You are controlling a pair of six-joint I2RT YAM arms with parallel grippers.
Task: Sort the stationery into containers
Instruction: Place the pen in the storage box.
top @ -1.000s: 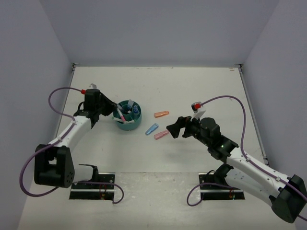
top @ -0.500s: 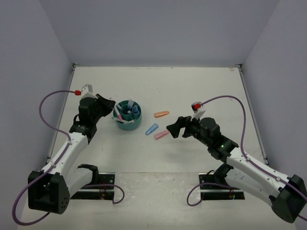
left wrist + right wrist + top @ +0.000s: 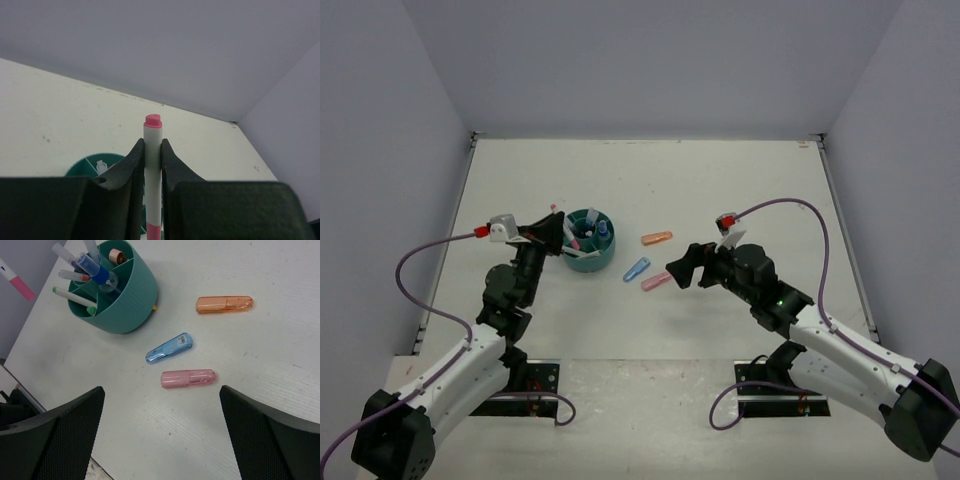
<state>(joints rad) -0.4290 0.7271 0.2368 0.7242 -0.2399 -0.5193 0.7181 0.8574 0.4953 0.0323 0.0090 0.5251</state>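
Start at your left claw [image 3: 151, 150]. It is pinched nearly closed on a white pen [image 3: 153, 131] with a pink cap. The barrel runs lengthwise between the jaws, and the cap pokes out past their tips. In the overhead view this claw hangs above the table [image 3: 740, 180], with the teal organizer [image 3: 586, 263] just beside it at about 3 o'clock.

The step in hand, as I read it, is getting this pen into the organizer (several pens and a blue-capped bottle stand in its compartments). Your next move calls for carrying the pen over a compartment with room and tipping it so one end points down into the slot. Only then let go. If you release short of the rim, it will likely land on the table.

Moving right, three stubby markers lie loose on the table, none touching another. The orange marker [image 3: 224, 304] is at 3 o'clock from the organizer. The blue marker [image 3: 169, 348] is at 4 o'clock, and the pink marker [image 3: 188, 378] lies just beyond it on about the same bearing.

Your right claw [image 3: 160, 440] is spread wide and holds nothing. It hovers near the pink marker, at that marker's 2 o'clock, so that marker looks like its likely next pick.
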